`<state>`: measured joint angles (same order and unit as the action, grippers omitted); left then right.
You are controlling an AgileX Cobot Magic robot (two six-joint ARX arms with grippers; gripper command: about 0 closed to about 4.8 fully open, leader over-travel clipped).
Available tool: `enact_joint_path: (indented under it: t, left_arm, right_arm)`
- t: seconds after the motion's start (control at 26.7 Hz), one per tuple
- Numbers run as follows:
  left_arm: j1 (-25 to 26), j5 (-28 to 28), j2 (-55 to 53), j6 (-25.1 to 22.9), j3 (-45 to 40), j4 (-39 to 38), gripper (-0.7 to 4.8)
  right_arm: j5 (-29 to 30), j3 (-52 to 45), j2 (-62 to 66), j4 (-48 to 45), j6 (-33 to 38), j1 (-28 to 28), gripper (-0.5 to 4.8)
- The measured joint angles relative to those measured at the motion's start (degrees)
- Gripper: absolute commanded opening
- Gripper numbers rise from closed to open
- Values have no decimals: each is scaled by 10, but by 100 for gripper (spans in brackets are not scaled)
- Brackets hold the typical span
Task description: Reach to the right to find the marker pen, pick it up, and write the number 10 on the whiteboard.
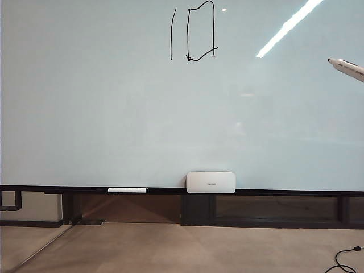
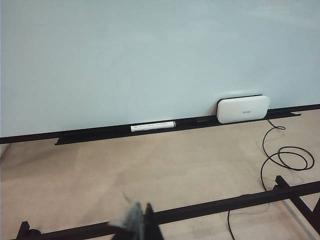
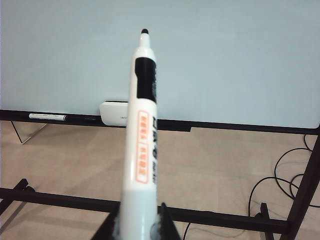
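Note:
The whiteboard point(image 1: 114, 102) fills the exterior view, with a dark rail point(image 1: 284, 192) along its lower edge. High on it stands the number 10 point(image 1: 172, 34), a thin black "1" stroke and a boxy "0" point(image 1: 214, 28) with a small tail. The marker pen point(image 1: 346, 67) pokes in from the right edge, black tip toward the board and apart from it. My right gripper point(image 3: 140, 210) is shut on the marker pen point(image 3: 142, 135), a white barrel with orange print. My left gripper point(image 2: 143, 206) is low over the floor, jaws together, with a pale blur at one tip.
A white rounded box point(image 1: 210, 182) sits on the rail below the writing, and a long white marker point(image 1: 127, 190) lies on the rail to its left. Black frame bars point(image 2: 225, 202) cross the beige floor. Loose black cables point(image 2: 285, 157) lie on the floor at the right.

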<state>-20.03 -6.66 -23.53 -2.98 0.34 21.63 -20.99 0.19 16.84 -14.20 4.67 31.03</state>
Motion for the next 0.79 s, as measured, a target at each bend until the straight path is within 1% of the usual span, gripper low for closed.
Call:
enact_joint_path:
  t: [0.15, 0.22, 0.37, 0.52, 0.6, 0.67, 0.75, 0.79]
  left_arm:
    - [0, 0, 0, 0, 0, 0, -6]
    - [0, 0, 0, 0, 0, 0, -6]
    - [0, 0, 0, 0, 0, -1, -6]
    - [0, 4, 0, 0, 0, -4, -6]
    - [0, 22, 0, 2, 0, -5, -6]
    - [0, 23, 3, 11, 0, -9, -6]
    - [0, 15, 31, 14, 0, -16, -6]
    - [0, 15, 72, 14, 0, -21, -6]
  right_arm:
    - [-24, 0, 0, 1, 0, 0, -1]
    - [-26, 0, 0, 2, 0, 0, -1]
    - [-29, 0, 0, 44, 0, 0, -1]
    - [-29, 0, -2, 45, -1, 0, -1]
    - [-28, 0, -23, 42, -8, 0, -1]
    - [-21, 0, -55, 43, -14, 1, -1]
    - [-19, 0, -99, 68, -16, 1, -1]
    - [-19, 0, -138, 106, -16, 1, -1]
